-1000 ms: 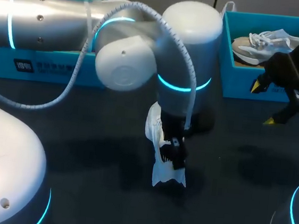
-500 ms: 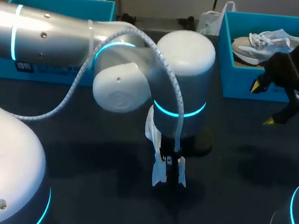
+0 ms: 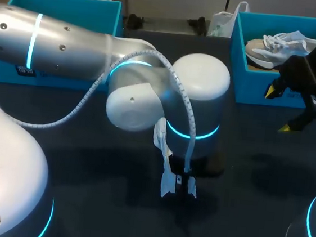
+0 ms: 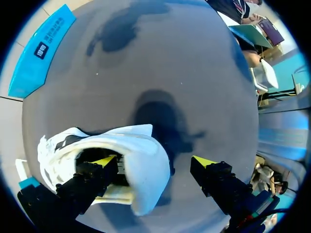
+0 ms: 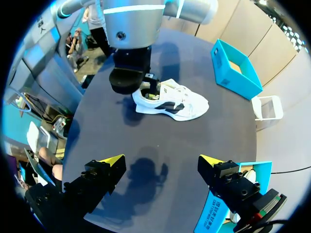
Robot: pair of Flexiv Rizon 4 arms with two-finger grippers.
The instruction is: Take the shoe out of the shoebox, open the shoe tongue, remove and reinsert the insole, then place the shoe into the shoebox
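A white shoe point(image 3: 165, 180) with dark side marks lies on the dark table point(image 3: 85, 167), mostly hidden under my left arm in the head view. In the left wrist view my left gripper point(image 4: 154, 161) is open, one finger point(image 4: 99, 167) down inside the shoe's point(image 4: 141, 165) opening and the other outside above bare table, the shoe's wall between them. The right wrist view shows the shoe point(image 5: 175, 103) on its sole with the left gripper point(image 5: 151, 88) at one end. My right gripper point(image 3: 277, 110) hangs open and empty in front of the blue shoebox point(image 3: 240, 59).
That shoebox at the back right holds a second, grey-white shoe point(image 3: 279, 43). Another blue box point(image 3: 62, 6) stands at the back left, and shows in the right wrist view point(image 5: 235, 70) beyond the white shoe. Bare table lies under my right gripper point(image 5: 163, 160).
My left arm's wrist has come down and toward the near edge, covering more of the shoe. The right arm has not moved.
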